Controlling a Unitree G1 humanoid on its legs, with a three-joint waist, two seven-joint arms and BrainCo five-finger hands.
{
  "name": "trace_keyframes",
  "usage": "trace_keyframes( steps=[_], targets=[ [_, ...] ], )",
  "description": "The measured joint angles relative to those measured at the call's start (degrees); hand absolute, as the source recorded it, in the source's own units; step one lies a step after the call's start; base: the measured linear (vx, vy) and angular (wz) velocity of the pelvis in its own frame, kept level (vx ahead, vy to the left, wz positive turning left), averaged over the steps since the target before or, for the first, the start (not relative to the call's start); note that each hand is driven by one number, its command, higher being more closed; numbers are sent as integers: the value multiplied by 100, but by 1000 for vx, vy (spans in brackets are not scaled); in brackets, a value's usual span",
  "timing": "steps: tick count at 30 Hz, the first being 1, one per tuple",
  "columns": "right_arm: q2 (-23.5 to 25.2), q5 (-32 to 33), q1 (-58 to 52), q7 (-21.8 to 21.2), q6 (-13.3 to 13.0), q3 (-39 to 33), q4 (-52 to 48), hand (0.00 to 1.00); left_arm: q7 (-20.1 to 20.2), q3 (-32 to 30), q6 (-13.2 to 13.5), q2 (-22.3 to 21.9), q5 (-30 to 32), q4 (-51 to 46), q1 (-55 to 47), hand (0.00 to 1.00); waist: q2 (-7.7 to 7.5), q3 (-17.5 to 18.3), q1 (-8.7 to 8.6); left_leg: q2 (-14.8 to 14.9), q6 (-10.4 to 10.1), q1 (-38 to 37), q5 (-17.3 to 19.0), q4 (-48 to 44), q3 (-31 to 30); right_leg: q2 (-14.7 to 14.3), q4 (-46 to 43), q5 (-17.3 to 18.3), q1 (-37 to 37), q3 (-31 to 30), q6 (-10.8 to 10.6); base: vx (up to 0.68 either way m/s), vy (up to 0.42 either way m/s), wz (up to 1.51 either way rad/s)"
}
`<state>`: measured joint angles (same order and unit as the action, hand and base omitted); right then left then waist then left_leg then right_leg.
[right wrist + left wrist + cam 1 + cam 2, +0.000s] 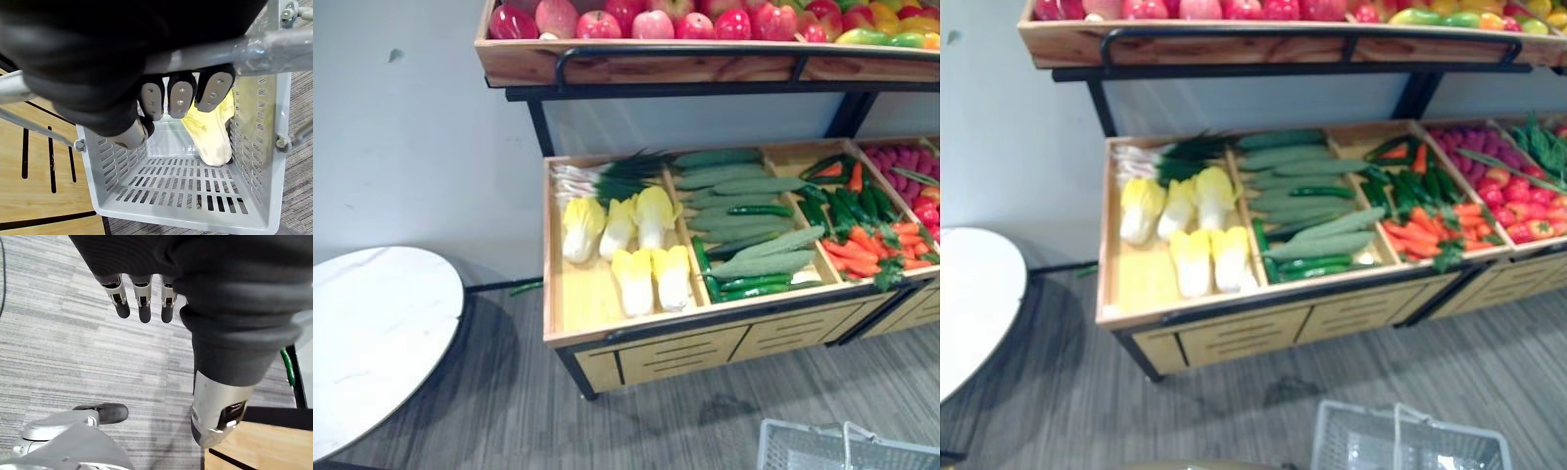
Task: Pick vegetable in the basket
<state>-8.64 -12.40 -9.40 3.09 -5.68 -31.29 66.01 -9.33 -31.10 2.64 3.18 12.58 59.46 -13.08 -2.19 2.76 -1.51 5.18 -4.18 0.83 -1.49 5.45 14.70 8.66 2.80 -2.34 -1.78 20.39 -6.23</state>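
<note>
My right hand (181, 98) is shut round the grey handle (274, 49) of a grey plastic basket (186, 186), which hangs below it. One pale yellow cabbage (210, 132) leans in a corner inside the basket. The same basket (847, 446) shows at the lower right over the floor, in front of the wooden vegetable stand (607, 313). The stand's left bin holds several yellow cabbages (636, 245) and green leeks (607, 176). My left hand (142, 298) hangs over the grey floor with straight fingers and holds nothing.
Cucumbers (744, 215) fill the middle bin, with carrots (871, 250) and green peppers (847, 201) to the right. An upper shelf carries apples (656, 20). A round white table (372, 333) stands at the left. Grey striped carpet (705, 411) lies before the stand.
</note>
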Motion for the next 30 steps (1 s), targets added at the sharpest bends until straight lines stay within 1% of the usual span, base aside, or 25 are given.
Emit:
trace_keyframes(
  steps=[5, 7, 8, 9, 10, 11, 12, 14, 15, 17, 18, 19, 20, 21, 22, 23, 24, 25, 26, 27, 28, 29, 30],
  targets=[
    [-24, -5, 67, 12, 1, 152, 37, 100, 69, 343, 23, 121, 1, 116, 69, 0, -9, -10, -4, -4, 0, -30, 2, -1, -75, -19, 12, 1, 1, -54, 1, 42, -17, -6],
    [-48, -4, 95, 13, 0, 236, 40, 100, 72, 452, 60, 149, 1, 151, 68, 0, -5, -84, 1, 3, -14, -126, 23, -1, -86, -29, 2, 1, 40, -130, 2, 8, -17, -18],
    [-64, -4, 144, 14, -5, 252, 38, 100, 69, 495, 63, 149, 1, 145, 73, 0, -18, -183, 3, 22, 3, -124, 170, -191, -67, -14, -77, 30, 59, -189, 8, -30, 1, -18],
    [-71, -1, 204, 14, -12, 252, 34, 100, 67, 512, 71, 149, 0, 126, 94, 0, -40, -299, 2, 63, 10, 33, 405, -646, -67, 30, -220, 86, 41, -221, -10, -32, 6, -15],
    [-88, 8, 238, 14, -21, 248, 31, 100, 64, 567, 74, 149, 0, 109, 99, 0, -26, -368, 0, 111, 19, 179, 612, -1034, -77, 56, -361, 165, -3, -236, -19, -86, 29, -11],
    [-151, 92, 273, 18, -34, 247, 30, 100, 54, 713, 99, 145, 2, 95, 105, 0, 9, -508, 1, 254, 19, 472, 1009, -1781, -103, 64, -696, 346, -118, -289, -29, -88, 43, -17],
    [-218, 144, 274, 29, -62, 245, 20, 100, 42, 838, 104, 147, 3, 94, 137, 0, 117, -579, 8, 403, 35, 713, 1354, -2402, -109, 80, -1078, 521, -294, -378, -64, -109, 75, -21],
    [-244, 182, 291, 52, -77, 238, 7, 100, 13, 881, 104, 158, 4, 95, 152, 0, 195, -637, 14, 552, 78, 871, 1673, -2963, -47, 61, -1463, 633, -452, -525, -113, -74, 136, -37],
    [-205, 194, 314, 57, -87, 240, -15, 100, -35, 882, 104, 179, 5, 97, 154, 0, 184, -642, 19, 611, 100, 890, 1781, -3129, 91, 36, -1506, 603, -517, -692, -148, -57, 139, -52],
    [-125, 214, 311, 59, -100, 245, -121, 100, -71, 893, 103, 218, 9, 97, 211, 0, 132, -666, 21, 669, 133, 857, 1859, -3195, 333, 22, -1488, 453, -603, -922, -220, -42, 85, -72],
    [-53, 226, 311, 60, -103, 258, -290, 100, -101, 931, 107, 230, 11, 96, 280, 0, 165, -736, 31, 766, 137, 771, 1943, -3197, 606, -53, -1436, 176, -666, -1169, -242, -173, 175, -137],
    [44, 271, 285, 58, -121, 290, -473, 100, -145, 956, 114, 254, 15, 94, 346, 0, 202, -749, 32, 943, 172, 788, 1957, -3164, 976, -210, -1171, -462, -849, -1366, -196, -198, 196, -143],
    [78, 353, 267, 52, -149, 333, -522, 100, -152, 961, 118, 271, 44, 97, 367, 0, 323, -735, 39, 1057, 301, 790, 1880, -3081, 1172, -297, -927, -758, -867, -1423, -245, -242, 198, -146],
    [123, 461, 277, 25, -188, 469, -595, 100, -156, 1000, 144, 303, 158, 84, 426, 0, 266, -819, 30, 1113, 419, 734, 1765, -2944, 1496, -256, -1448, -574, -1043, -1126, -12, -156, 114, -96],
    [169, 562, 287, 11, -197, 479, -631, 100, -155, 1021, 176, 357, 184, 78, 457, 0, 216, -862, -2, 1111, 448, 664, 1696, -2841, 1661, -136, -2053, -253, -1173, -855, 145, -146, 130, -114],
    [210, 659, 228, 16, -205, 479, -631, 100, -151, 1055, 193, 407, 235, 16, 455, 0, 151, -899, 2, 1113, 479, 443, 1570, -2621, 1979, 88, -3058, 166, -1254, -337, 448, -83, 103, -103],
    [208, 687, 189, 15, -207, 499, -626, 100, -152, 1063, 192, 406, 235, -14, 425, 0, 144, -896, 1, 1133, 486, 319, 1506, -2502, 2215, 266, -3611, 257, -1185, 9, 529, -105, 106, -129],
    [181, 685, 157, 19, -207, 540, -609, 100, -150, 1063, 189, 420, 233, -10, 408, 0, 144, -896, -2, 1167, 506, 235, 1456, -2427, 2488, 491, -4115, 326, -1052, 305, 558, -89, 49, -113],
    [165, 681, 141, 18, -206, 584, -579, 100, -147, 1059, 189, 428, 230, -11, 409, 0, 135, -893, 1, 1175, 470, 159, 1422, -2370, 2672, 649, -4326, 343, -951, 429, 561, -83, 16, -98],
    [164, 676, 139, 19, -206, 587, -536, 100, -148, 1042, 186, 432, 227, -10, 410, 0, 122, -893, 1, 1174, 471, 132, 1384, -2350, 2786, 728, -4386, 340, -849, 482, 558, -27, -61, -100],
    [154, 669, 146, 18, -203, 621, -424, 100, -146, 1034, 183, 460, 224, -6, 398, 0, 101, -886, 8, 1192, 430, 102, 1342, -2348, 3020, 813, -4163, 390, -684, 561, 499, -69, -125, -108],
    [137, 669, 149, 17, -195, 700, -404, 100, -137, 1015, 180, 442, 222, 36, 412, 0, 87, -888, -5, 1153, 453, 79, 1254, -2268, 3212, 699, -3807, 453, -682, 837, 530, -102, -129, -107],
    [127, 669, 169, 20, -195, 694, -400, 100, -125, 1016, 180, 404, 221, 106, 442, 0, 114, -870, -4, 1146, 442, 106, 1204, -2115, 3230, 511, -3450, 453, -659, 856, 530, -166, -196, -95]
  ],
)
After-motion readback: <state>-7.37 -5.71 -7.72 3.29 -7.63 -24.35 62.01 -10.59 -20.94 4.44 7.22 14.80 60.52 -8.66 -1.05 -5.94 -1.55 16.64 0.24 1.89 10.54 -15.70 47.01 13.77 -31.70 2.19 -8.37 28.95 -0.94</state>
